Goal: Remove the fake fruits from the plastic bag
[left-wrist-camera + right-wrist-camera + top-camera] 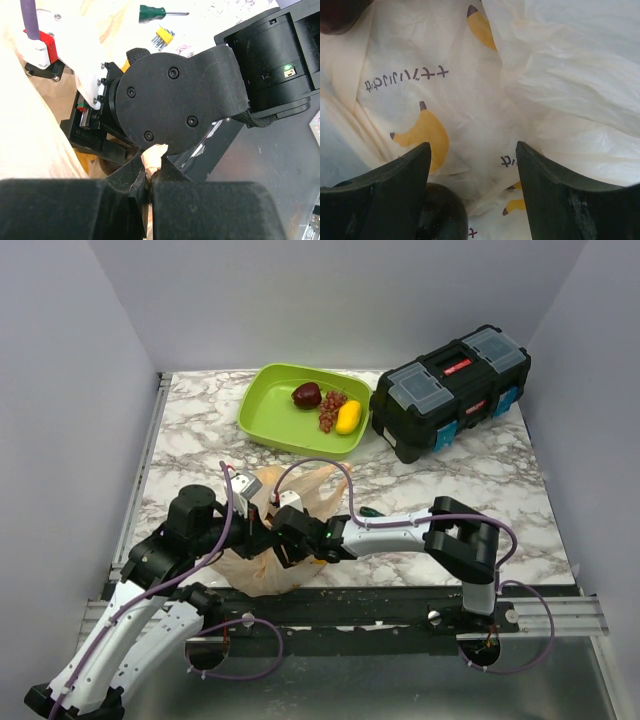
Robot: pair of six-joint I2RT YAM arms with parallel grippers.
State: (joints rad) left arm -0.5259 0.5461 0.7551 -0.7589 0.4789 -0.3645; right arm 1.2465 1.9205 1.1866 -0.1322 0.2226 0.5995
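Arms (400,530) low at plastic bag (310,480), left end effector (150,175) clamped on it, right end effector (472,162) open inside, empty.

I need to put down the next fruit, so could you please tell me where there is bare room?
Bare table lies left of the lime-green tray, and between the black toolbox and the right arm. The tray's left half is bare too. The front left is crowded: the left gripper and right gripper are at the plastic bag.
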